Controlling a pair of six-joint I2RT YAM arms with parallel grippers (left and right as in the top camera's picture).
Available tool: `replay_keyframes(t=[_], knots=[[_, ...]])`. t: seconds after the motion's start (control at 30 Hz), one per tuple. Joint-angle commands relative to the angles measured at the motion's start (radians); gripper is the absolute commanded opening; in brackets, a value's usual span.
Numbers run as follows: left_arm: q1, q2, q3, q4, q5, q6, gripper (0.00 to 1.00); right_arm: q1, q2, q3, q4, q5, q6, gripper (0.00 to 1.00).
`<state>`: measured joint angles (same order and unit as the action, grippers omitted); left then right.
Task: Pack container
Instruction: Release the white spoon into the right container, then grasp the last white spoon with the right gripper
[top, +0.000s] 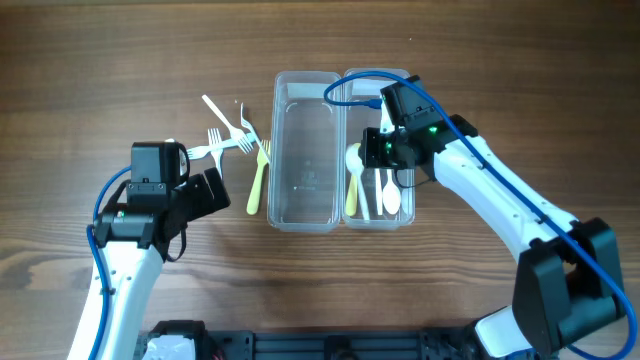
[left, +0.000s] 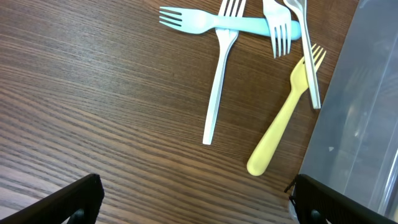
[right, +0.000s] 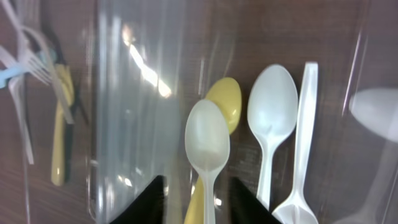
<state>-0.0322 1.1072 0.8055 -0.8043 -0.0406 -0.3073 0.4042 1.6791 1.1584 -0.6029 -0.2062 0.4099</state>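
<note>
A white spoon (right: 207, 146) sits between the fingers of the right gripper (right: 199, 186), lower middle; whether they pinch it, I cannot tell. The left gripper (left: 196, 186) is spread.

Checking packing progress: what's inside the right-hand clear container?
Inside the right container: a yellow spoon and three white spoons. One white spoon partly covers the yellow one's handle; overhead, the right gripper hides part of the container.

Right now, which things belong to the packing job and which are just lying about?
Job: empty left container; right container holding spoons; loose forks beside them.
Lying about: nothing else visible, just the wooden table.
</note>
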Motion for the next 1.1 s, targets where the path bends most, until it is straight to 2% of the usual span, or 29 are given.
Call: replay_keyframes(t=[0.0, 0.13, 0.27, 0.3, 0.33, 0.47, 0.53, 0.63, 0.77, 1.07], knots=[[0.006, -0.001, 0.021, 0.003, -0.013, 0.016, 1.00, 0.001, -0.083, 0.045, -0.012, -0.038, -0.153, 0.49], [0.006, -0.001, 0.021, 0.003, -0.013, 0.016, 1.00, -0.071, -0.225, 0.063, -0.038, 0.027, -0.262, 0.54], [0.006, -0.001, 0.021, 0.003, -0.013, 0.016, 1.00, -0.224, -0.283, 0.062, -0.067, 0.158, -0.340, 0.56], [0.006, -0.001, 0.021, 0.003, -0.013, 0.016, 1.00, -0.263, -0.274, 0.059, -0.078, 0.159, -0.369, 0.65], [0.006, -0.001, 0.021, 0.003, -0.013, 0.016, 1.00, -0.296, -0.260, 0.057, -0.095, 0.158, -0.394, 0.68], [0.006, -0.001, 0.021, 0.003, -0.013, 0.016, 1.00, -0.355, -0.208, 0.057, -0.132, 0.153, -0.587, 0.66], [0.006, -0.001, 0.021, 0.003, -0.013, 0.016, 1.00, -0.359, -0.179, 0.057, -0.163, 0.134, -0.719, 0.71], [0.006, -0.001, 0.021, 0.003, -0.013, 0.016, 1.00, -0.359, -0.131, 0.057, -0.198, 0.072, -0.858, 0.71], [0.006, -0.001, 0.021, 0.003, -0.013, 0.016, 1.00, -0.359, -0.049, 0.057, -0.248, 0.068, -1.063, 0.60], [0.006, -0.001, 0.021, 0.003, -0.013, 0.016, 1.00, -0.365, 0.146, 0.057, -0.222, 0.106, -1.258, 0.63]])
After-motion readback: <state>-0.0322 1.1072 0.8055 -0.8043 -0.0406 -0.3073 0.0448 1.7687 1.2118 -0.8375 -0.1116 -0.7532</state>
